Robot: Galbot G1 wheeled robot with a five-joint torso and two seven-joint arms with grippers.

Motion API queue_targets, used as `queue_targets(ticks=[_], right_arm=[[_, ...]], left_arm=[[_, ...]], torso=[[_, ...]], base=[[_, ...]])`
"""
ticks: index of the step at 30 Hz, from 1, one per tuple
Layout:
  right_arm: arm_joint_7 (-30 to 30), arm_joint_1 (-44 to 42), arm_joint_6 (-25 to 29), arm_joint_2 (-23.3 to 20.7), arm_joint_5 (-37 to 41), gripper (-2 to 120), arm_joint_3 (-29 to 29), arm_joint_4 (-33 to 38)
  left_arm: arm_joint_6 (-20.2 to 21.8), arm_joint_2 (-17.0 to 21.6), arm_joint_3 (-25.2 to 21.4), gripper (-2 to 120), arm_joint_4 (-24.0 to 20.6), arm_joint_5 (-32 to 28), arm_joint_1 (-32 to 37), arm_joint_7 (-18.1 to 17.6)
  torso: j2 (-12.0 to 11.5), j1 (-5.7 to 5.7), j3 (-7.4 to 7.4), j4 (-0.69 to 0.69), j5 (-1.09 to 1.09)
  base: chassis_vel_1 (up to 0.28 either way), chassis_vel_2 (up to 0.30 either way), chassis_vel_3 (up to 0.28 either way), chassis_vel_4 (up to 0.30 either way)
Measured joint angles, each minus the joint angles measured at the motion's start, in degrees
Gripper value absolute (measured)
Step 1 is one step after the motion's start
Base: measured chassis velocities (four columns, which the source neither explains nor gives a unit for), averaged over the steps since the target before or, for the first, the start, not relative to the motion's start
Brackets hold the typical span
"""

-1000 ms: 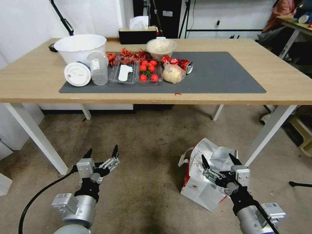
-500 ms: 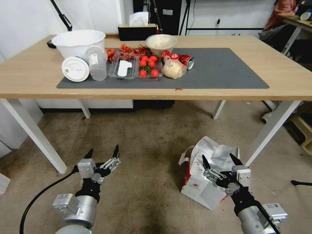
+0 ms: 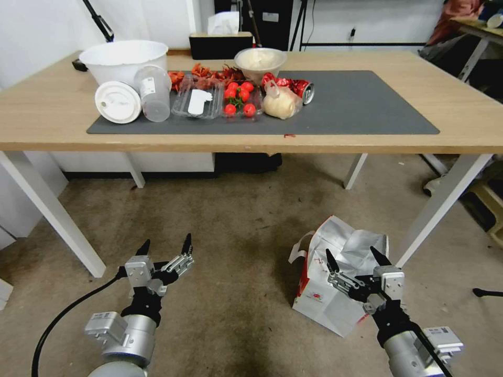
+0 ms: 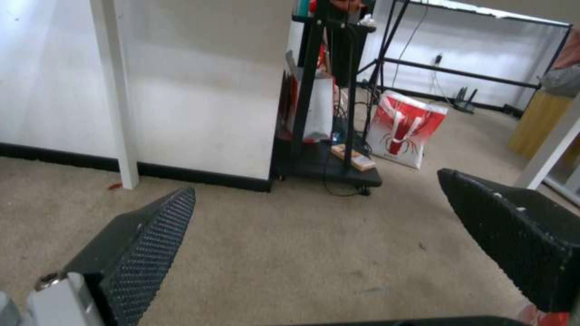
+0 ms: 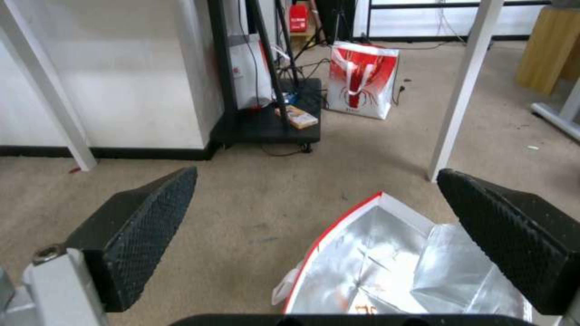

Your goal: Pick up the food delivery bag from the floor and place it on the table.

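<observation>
The food delivery bag [image 3: 325, 301] stands on the floor [image 3: 236, 235], mouth upward.

silver arms, black textured tool fingers [image 3: 186, 244], black cable [image 3: 57, 319]

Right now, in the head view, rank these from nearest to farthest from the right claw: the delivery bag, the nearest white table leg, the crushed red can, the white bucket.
1. Delivery bag: on the floor right under the right claw.
2. White table leg: just beyond, to its right.
3. Red can: up on the grey mat.
4. White bucket: the table's far left corner.
</observation>
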Motion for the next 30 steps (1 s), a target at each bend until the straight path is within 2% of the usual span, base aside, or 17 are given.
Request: queue_targets(ticks=[14, 30], right_arm=[[0.0, -0.06, 0.09, 0.06, -0.07, 100, 0.05, 0.01], [0.0, -0.13, 0.2, 0.18, -0.11, 100, 0.17, 0.18]], left_arm=[[-0.05, 0.16, -0.14, 100, 0.01, 0.0, 0.02, -0.11], [-0.24, 0.29, -0.27, 100, 0.04, -0.08, -0.09, -0.21]], torso=[[-2.63, -0.57, -2.05, 0.0, 0.0], [-6.56, -1.29, -5.28, 0.0, 0.0]], base=[[0.0, 0.0, 0.0, 0.0], [0.0, 0.0, 0.0, 0.0]])
